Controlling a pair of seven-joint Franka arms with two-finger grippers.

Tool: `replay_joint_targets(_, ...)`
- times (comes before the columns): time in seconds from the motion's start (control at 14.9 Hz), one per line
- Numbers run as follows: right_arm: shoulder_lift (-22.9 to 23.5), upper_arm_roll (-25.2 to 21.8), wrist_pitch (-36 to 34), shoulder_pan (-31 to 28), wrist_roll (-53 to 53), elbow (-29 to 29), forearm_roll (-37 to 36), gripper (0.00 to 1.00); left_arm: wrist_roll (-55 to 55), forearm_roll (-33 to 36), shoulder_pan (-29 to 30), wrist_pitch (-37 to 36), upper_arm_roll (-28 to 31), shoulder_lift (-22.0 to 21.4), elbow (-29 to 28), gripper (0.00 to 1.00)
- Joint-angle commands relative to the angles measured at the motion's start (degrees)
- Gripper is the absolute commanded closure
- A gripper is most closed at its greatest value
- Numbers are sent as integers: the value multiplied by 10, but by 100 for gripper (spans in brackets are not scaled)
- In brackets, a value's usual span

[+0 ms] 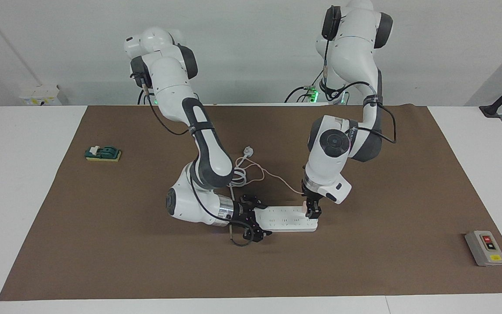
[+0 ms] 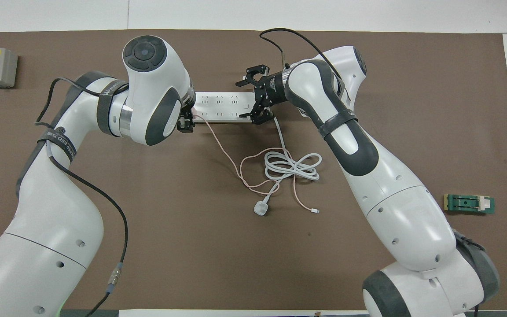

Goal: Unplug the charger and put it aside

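The white power strip [image 1: 286, 220] lies mid-table, also seen in the overhead view [image 2: 220, 105]. The pale-pink charger [image 1: 304, 209] is plugged in at the strip's end toward the left arm; only a sliver shows. My left gripper [image 1: 312, 212] is down on the charger and hides it in the overhead view [image 2: 186, 123]. The thin pink cable [image 2: 223, 149] runs from there toward the robots. My right gripper [image 1: 252, 223] is open, its fingers either side of the strip's other end [image 2: 253, 97].
The strip's white cord coil [image 2: 293, 165] and round white plug [image 2: 261, 208] lie nearer to the robots than the strip. A grey switch box [image 1: 485, 247] sits toward the left arm's end. A green block [image 1: 103, 153] sits toward the right arm's end.
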Motion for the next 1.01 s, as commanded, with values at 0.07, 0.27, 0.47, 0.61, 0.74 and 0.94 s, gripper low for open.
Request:
replay_joint_targets(0.07,23,-1,-13,1,1,19,15,0,-4,6,-11,15,9,-15,-24,90)
replay_joint_targets(0.27,21,-1,-23,2,6,16,16,0,-4,9,-15,14,9,-16,-24,100)
replay_joint_targets(0.47,19,-1,-48,-2,16,18,15,0,-4,10,-16,15,9,-16,-24,100)
replay_joint_targets(0.61,19,-2,-49,-4,18,18,14,0,-4,10,-16,16,9,-16,-24,100)
replay_joint_targets(0.74,19,-2,-42,4,16,16,7,0,-4,12,-16,17,9,-16,-24,100)
replay_joint_targets(0.94,19,-2,-8,16,-8,5,7,0,-4,12,-16,17,9,-16,-24,100)
